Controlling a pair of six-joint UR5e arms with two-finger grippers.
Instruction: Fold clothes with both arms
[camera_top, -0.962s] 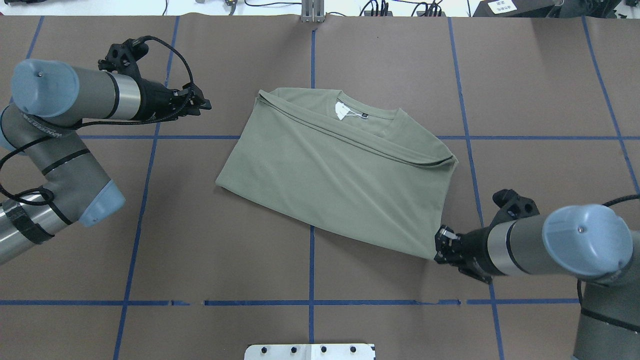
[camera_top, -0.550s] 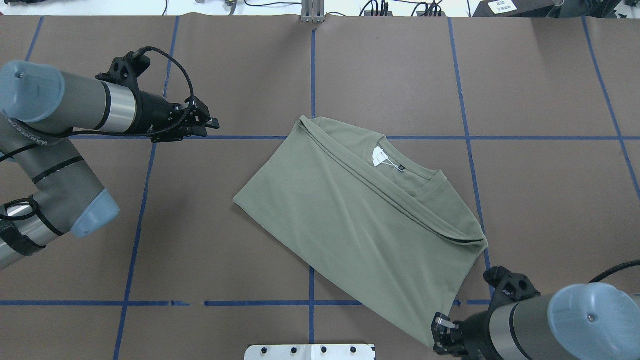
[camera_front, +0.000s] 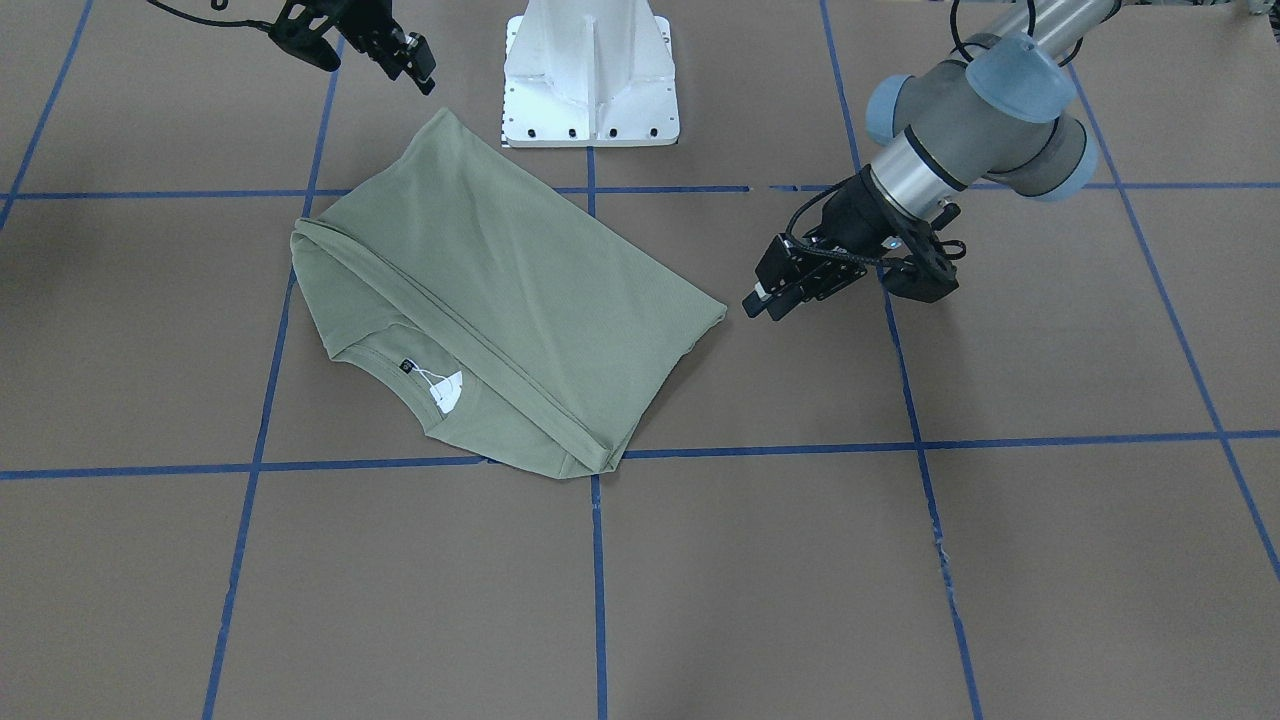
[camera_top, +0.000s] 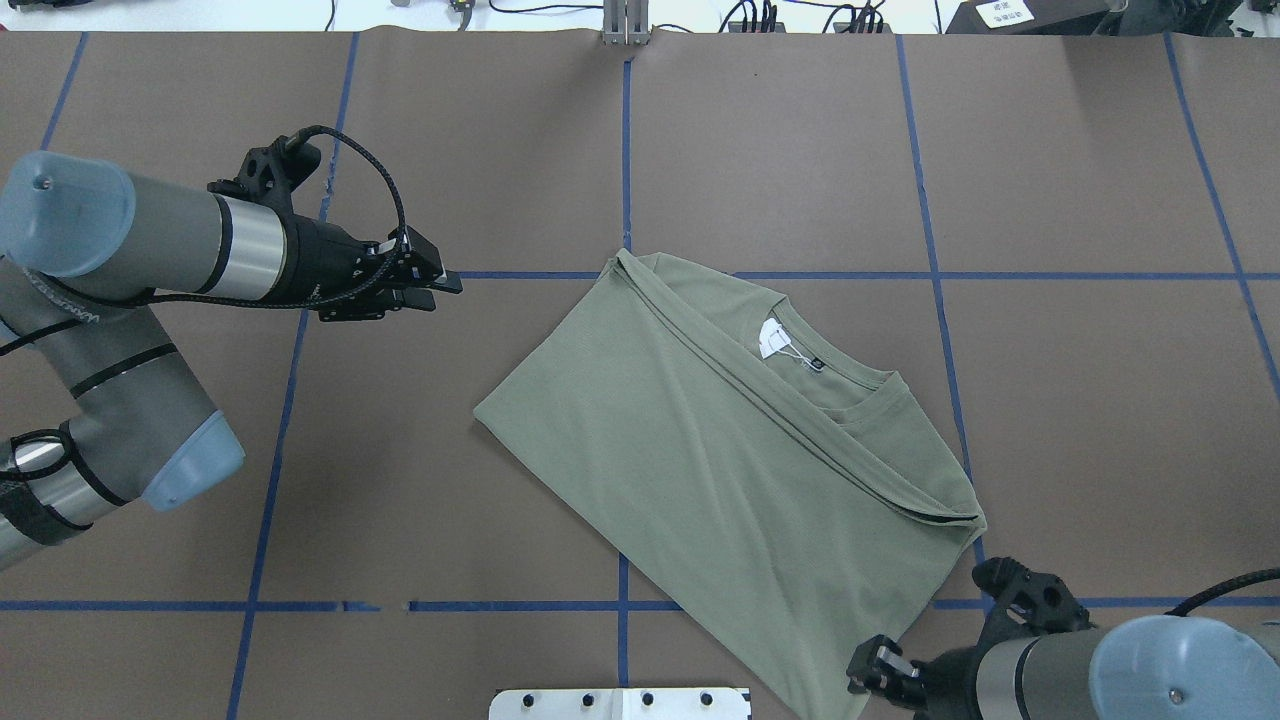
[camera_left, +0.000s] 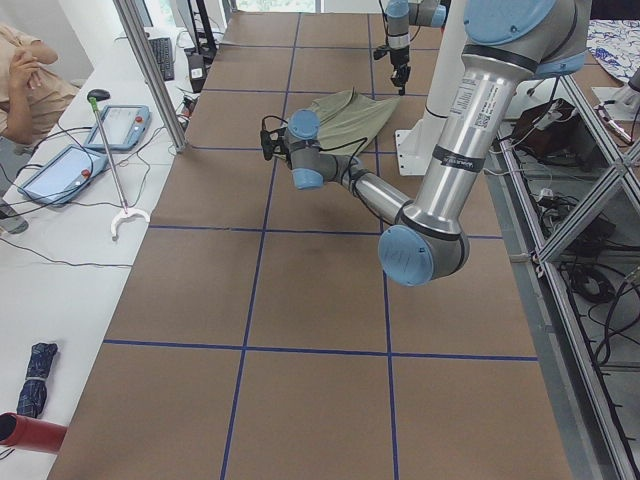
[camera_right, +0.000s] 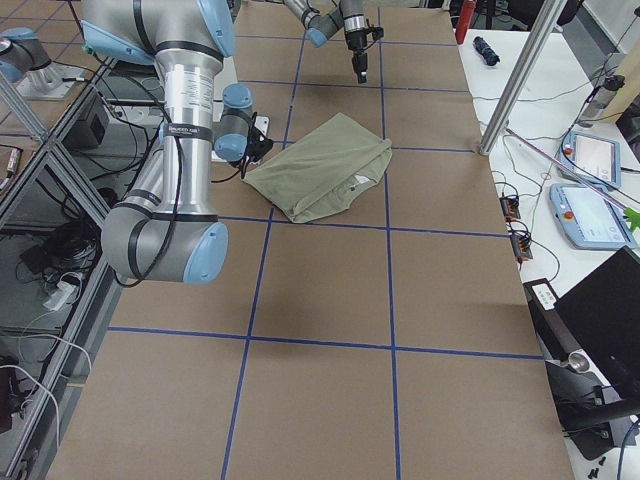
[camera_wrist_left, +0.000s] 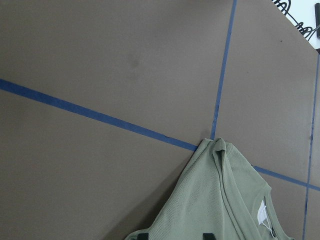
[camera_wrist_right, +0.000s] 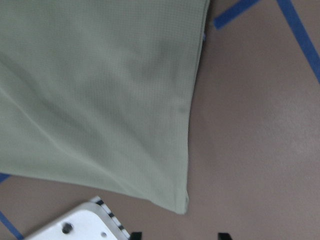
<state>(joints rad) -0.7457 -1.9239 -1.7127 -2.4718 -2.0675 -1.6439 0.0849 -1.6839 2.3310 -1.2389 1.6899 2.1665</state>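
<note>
The folded green shirt lies flat on the bench, one corner just ahead of the right tool, its jaws apart and empty, while the left tool, likewise open, hovers clear of it.

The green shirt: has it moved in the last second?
Yes. In the overhead view the shirt slid down and right: its collar, earlier above the upper blue tape line, now lies below it.

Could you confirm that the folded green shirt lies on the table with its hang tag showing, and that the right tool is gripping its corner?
Not quite: the right tool is open and grips nothing; the right wrist view shows the shirt corner lying free on the table. The rest holds, hang tag included.
</note>
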